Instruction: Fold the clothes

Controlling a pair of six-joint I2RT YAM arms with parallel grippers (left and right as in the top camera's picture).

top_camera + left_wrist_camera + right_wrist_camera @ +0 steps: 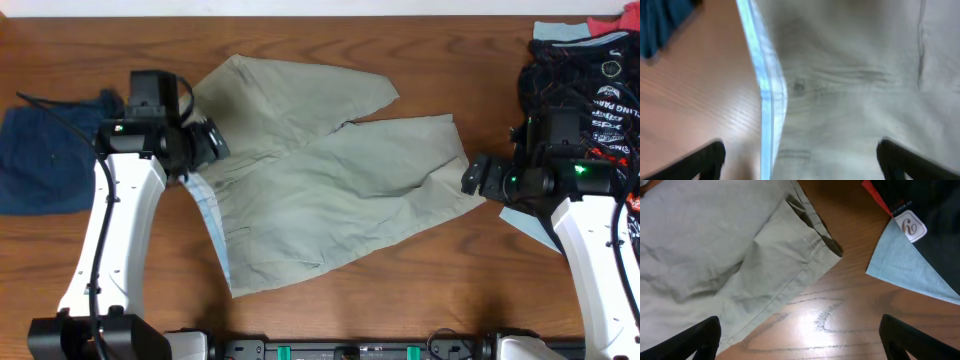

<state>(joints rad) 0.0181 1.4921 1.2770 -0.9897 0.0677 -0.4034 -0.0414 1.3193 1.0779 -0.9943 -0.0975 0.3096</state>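
Note:
The khaki-beige shorts (320,190) lie spread flat on the wooden table, waistband at the left with its pale blue lining (210,215) showing, both legs pointing right. My left gripper (210,140) is open just above the waistband; in the left wrist view the shorts (855,85) and blue lining (765,100) lie between its fingers (800,160). My right gripper (472,178) is open, hovering at the hem of the lower leg. The right wrist view shows that hem (790,260) and bare table between its fingers (800,340).
A dark navy garment (50,155) lies at the left edge. A black jersey with red and white print (585,80) lies heaped at the right over a light blue cloth (530,225), which also shows in the right wrist view (905,265).

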